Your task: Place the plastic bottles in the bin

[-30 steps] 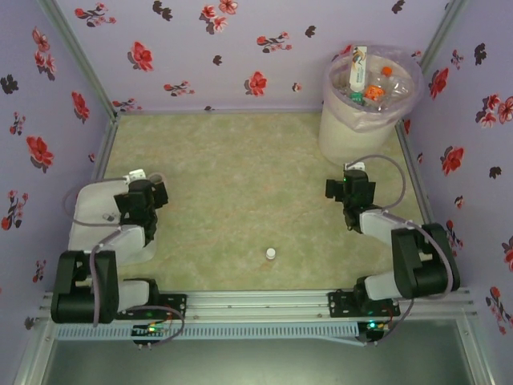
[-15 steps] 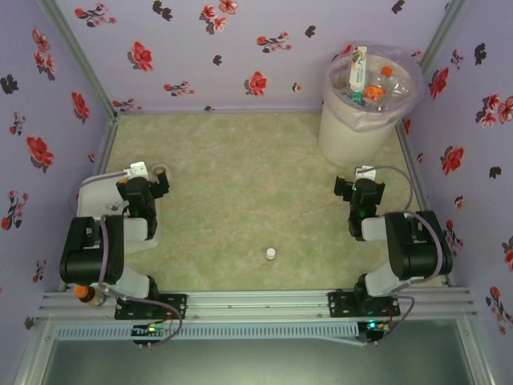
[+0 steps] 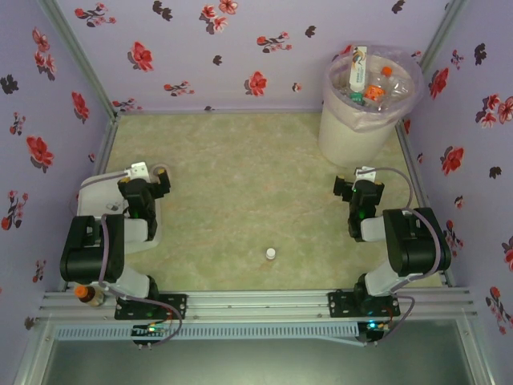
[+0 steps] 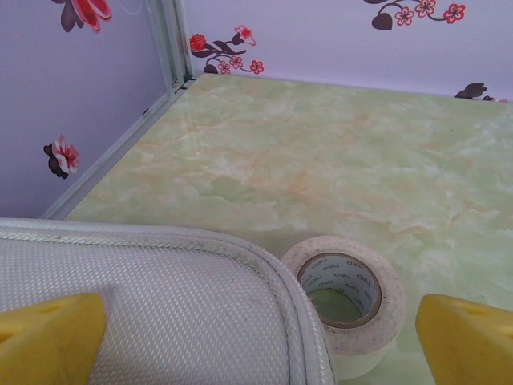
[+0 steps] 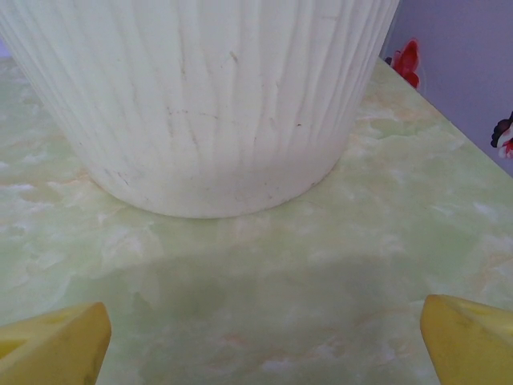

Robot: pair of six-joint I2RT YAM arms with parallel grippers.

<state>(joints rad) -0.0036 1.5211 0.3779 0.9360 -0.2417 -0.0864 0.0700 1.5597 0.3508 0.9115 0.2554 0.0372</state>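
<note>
The bin (image 3: 365, 120) stands at the far right corner, lined with a pink bag, and several plastic bottles (image 3: 370, 84) fill it to the rim. Its ribbed pale wall (image 5: 200, 104) rises just ahead in the right wrist view. My right gripper (image 3: 358, 186) sits low over the table a short way in front of the bin, open, with bare table between its yellow fingertips (image 5: 56, 345). My left gripper (image 3: 144, 183) is folded back on the left, open over the edge of a flat white box (image 4: 144, 313), yellow fingertips (image 4: 465, 337) wide apart.
A roll of pale tape (image 4: 345, 293) lies against the white box (image 3: 92, 216). A lone white cap (image 3: 271, 253) rests near the front middle. A small brown bottle with an orange cap (image 3: 86, 295) lies at the front left by the rail. Flowered walls enclose the table.
Both arms have shifted a little since a second ago. The left arm's move uncovered the brown bottle at the front left. Little has moved in the last half second.
</note>
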